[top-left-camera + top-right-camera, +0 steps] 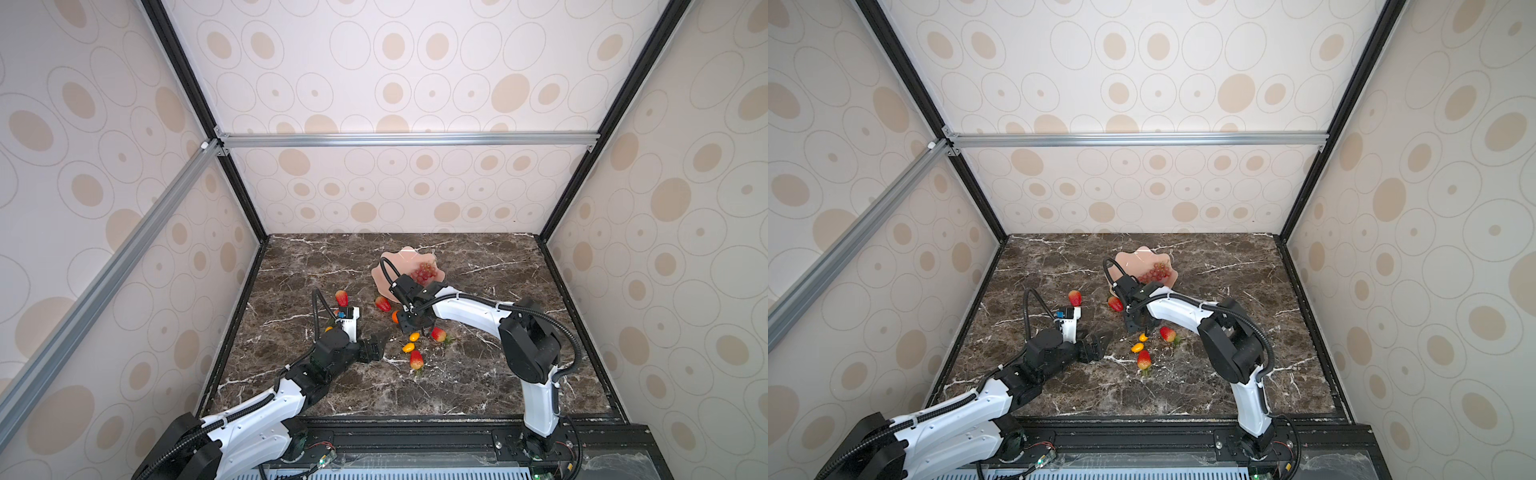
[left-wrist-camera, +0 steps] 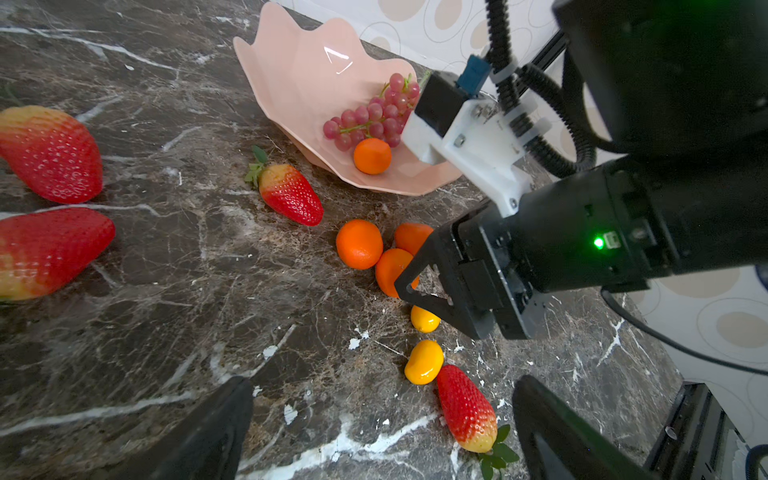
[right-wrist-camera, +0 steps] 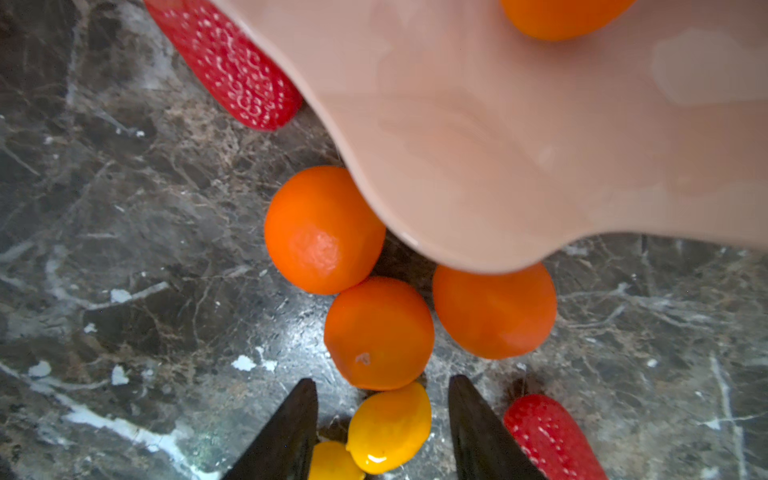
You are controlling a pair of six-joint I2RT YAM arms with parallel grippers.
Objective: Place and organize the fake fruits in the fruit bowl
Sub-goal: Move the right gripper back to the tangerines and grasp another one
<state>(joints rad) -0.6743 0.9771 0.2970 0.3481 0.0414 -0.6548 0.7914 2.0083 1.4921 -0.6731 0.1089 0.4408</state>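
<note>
Between right tool (image 3: pixel 382 379) jaws, parted and gripping nothing: yellow oval fruit (image 3: pixel 388 428) on worktop (image 3: pixel 124 208), long axis aslant | tangerine (image 3: pixel 379 332) touching just beyond | fruit bowl (image 2: pixel 299 75) farther ahead | left tool (image 1: pixel 380 347) wide open, farther off

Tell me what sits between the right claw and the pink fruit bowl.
In the right wrist view, three orange tangerines lie on the marble between the right claw and the fruit bowl.
</note>
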